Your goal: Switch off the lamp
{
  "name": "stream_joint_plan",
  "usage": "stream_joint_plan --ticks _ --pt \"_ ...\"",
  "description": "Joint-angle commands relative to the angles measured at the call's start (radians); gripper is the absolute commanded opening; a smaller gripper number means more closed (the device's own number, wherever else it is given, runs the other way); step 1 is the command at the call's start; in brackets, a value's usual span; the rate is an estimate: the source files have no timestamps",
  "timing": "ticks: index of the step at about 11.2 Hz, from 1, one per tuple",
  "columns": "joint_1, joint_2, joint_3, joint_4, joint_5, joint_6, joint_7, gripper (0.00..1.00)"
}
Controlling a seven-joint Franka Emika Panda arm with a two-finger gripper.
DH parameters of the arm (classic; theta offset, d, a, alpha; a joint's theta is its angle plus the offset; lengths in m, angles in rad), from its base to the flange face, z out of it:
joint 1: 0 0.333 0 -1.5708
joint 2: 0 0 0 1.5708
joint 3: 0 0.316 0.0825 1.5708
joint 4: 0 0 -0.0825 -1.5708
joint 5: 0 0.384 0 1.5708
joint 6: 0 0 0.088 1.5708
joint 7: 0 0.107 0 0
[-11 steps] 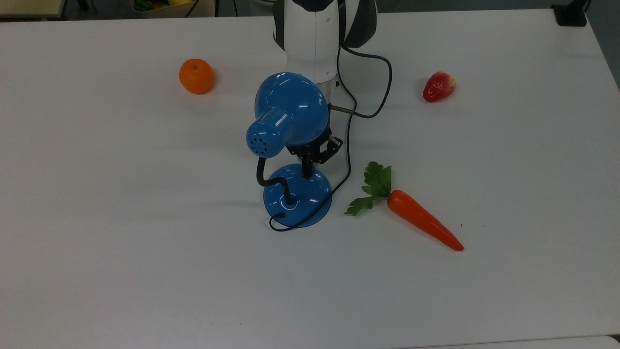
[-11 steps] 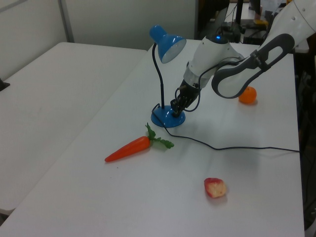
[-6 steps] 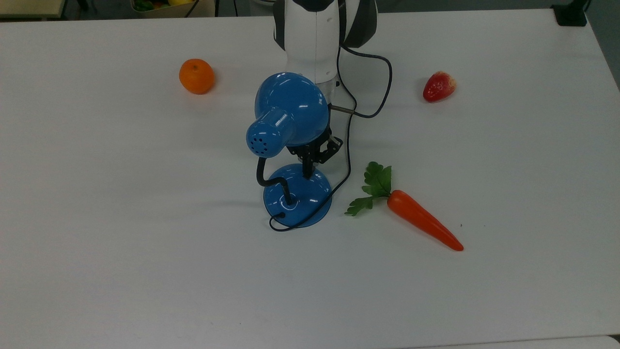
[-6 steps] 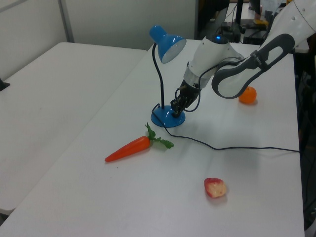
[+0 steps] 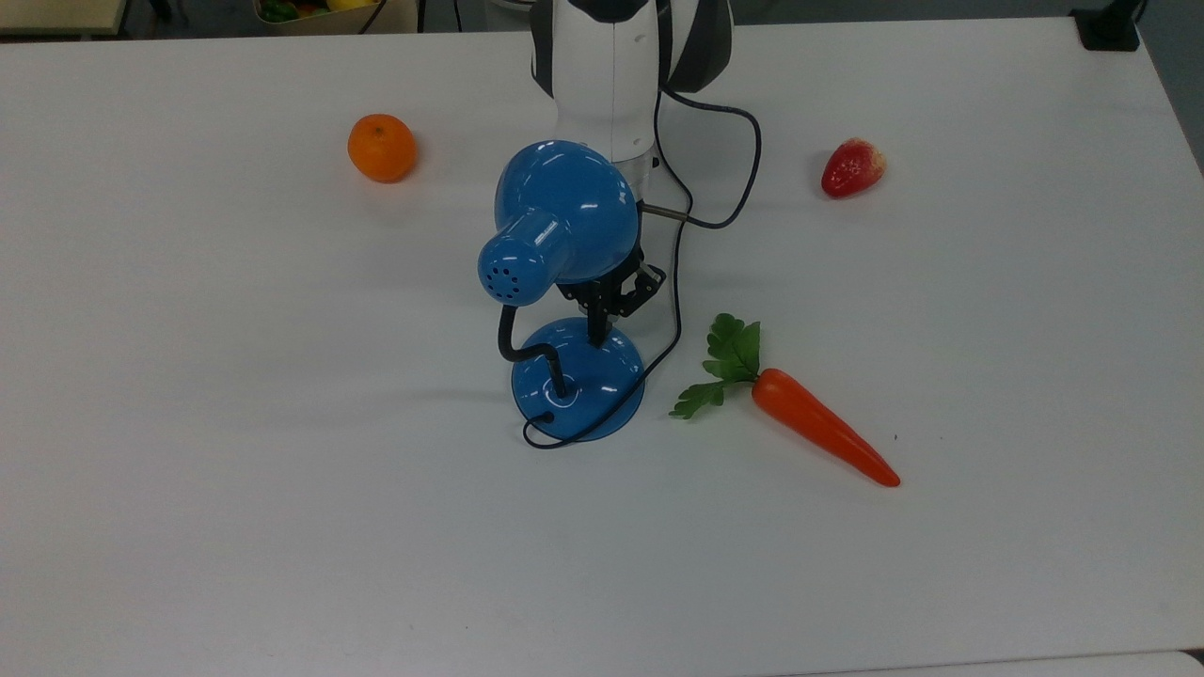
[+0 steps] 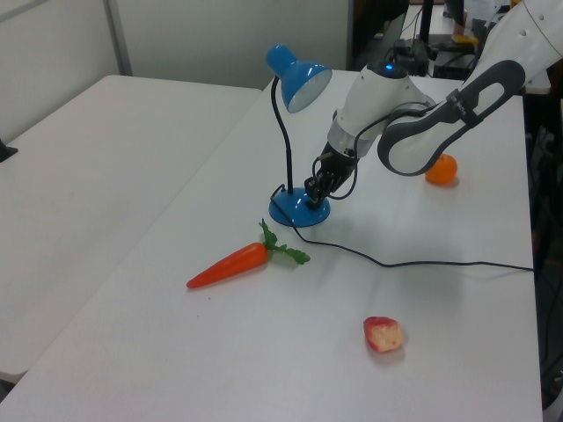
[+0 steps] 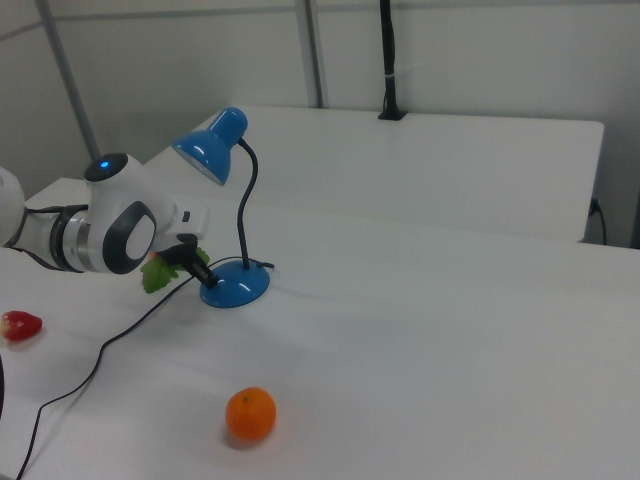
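The lamp [image 5: 564, 282] stands upright near the middle of the white bench [image 5: 235, 527], its blue shade [image 5: 562, 214] on a bent black neck above the round blue base [image 5: 578, 378]. The gripper [image 5: 595, 331] is down at the base's edge nearest the arm, tips touching or just above the dome; its jaws look closed together with nothing held. A black cord [image 5: 675, 310] curls round the base and runs off past the arm. A carrot [image 5: 818, 425] lies just beside the base on the top view's right. An orange [image 5: 382, 148] and a strawberry [image 5: 853, 167] sit well apart. At the top view's upper edge a box [image 5: 292, 13] holds green and yellow items, too small to identify.
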Motion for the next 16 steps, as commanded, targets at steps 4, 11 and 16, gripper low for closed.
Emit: stream_joint_plan --ticks 4,11,16 --pt "0.023 -0.074 -0.023 -0.038 -0.014 -0.156 -0.006 0.12" --pt "-0.046 -0.293 -0.021 -0.035 -0.012 -0.511 -0.162 0.14" --pt "-0.136 -0.419 -0.012 0.002 0.0 -0.758 -0.325 0.16"
